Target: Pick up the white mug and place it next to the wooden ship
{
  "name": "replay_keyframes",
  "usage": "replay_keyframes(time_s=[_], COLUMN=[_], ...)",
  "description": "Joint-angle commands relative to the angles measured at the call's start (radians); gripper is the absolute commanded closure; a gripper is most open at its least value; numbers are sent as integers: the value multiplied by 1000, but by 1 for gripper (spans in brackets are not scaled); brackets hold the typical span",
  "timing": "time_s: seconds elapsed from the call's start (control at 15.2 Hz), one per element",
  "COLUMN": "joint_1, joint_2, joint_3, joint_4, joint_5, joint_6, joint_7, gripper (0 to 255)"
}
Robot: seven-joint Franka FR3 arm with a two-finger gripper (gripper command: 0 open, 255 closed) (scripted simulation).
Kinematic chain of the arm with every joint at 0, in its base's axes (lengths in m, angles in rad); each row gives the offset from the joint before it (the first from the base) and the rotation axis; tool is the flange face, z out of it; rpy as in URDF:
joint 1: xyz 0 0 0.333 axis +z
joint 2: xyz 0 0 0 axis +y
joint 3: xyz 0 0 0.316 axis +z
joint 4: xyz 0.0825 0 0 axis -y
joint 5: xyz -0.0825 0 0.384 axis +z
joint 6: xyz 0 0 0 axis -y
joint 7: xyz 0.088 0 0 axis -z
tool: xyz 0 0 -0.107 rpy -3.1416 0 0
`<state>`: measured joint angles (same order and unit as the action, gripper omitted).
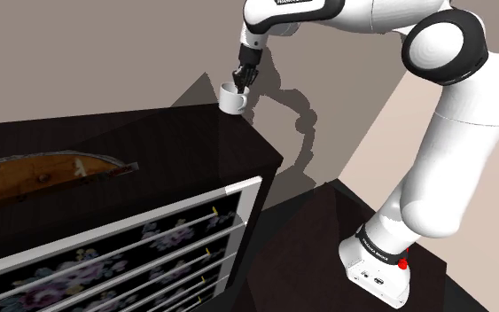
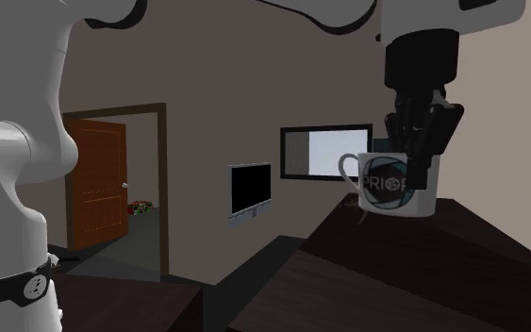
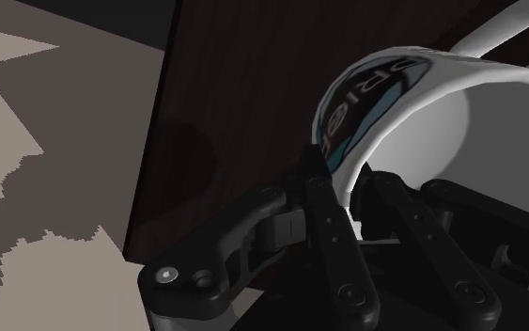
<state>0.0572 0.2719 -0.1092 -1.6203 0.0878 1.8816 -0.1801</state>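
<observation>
Hand (image 1: pixel 241 85) clasps mug (image 1: pixel 230 103) rim; ship (image 1: pixel 43 168) lies well apart on dark cabinet (image 1: pixel 159 142).

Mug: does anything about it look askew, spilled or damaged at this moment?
Nothing is spilled or broken. The white mug is about upright at a corner of the dark cabinet, close to its edge, with the gripper clasping its rim. The wooden ship lies well apart.
</observation>
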Motion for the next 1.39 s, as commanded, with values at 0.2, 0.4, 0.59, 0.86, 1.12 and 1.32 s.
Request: replay_keyframes(time_s=[0.2,0.4,0.59,0.86,1.12,1.32], joint_1=[0,-1,40,95,149,190], joint_2=[-5,-7,-2,18,54,92], joint_3=[-1,-1,22,52,81,101], joint_4=[61,95,102,130,182,237], joint_5=[-2,-3,-8,-15,-23,-29], joint_6=[-66,-101,-99,-102,-113,-127], joint_7=[5,7,72,158,242,304], gripper=[255,255,255,255,255,255])
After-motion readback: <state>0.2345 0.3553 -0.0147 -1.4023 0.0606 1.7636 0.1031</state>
